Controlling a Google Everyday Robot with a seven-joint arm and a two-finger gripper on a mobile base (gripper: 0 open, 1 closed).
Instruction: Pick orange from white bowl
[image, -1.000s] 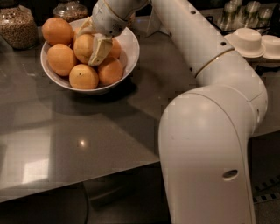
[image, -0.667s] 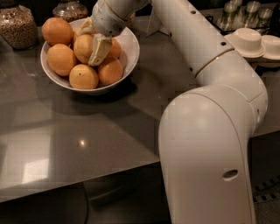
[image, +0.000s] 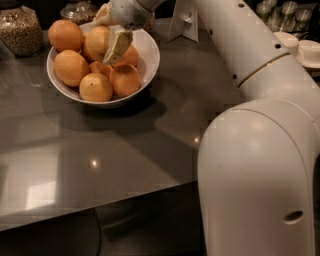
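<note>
The white bowl stands at the back left of the grey table and holds several oranges. The paler, yellow-orange orange sits on top near the bowl's back, above the deeper orange ones. My gripper reaches in from the top, with one finger on the orange's right side and the other behind its upper edge. It is shut on this orange. My white arm runs from the gripper down the right side of the view.
A glass jar of grains stands left of the bowl and a second jar behind it. A white card stand is behind the arm. White dishes and small jars are at the far right. The table's front edge is near.
The gripper and the pale orange in it have moved a little upward, away from the oranges below. The bowl and the other oranges have stayed put.
</note>
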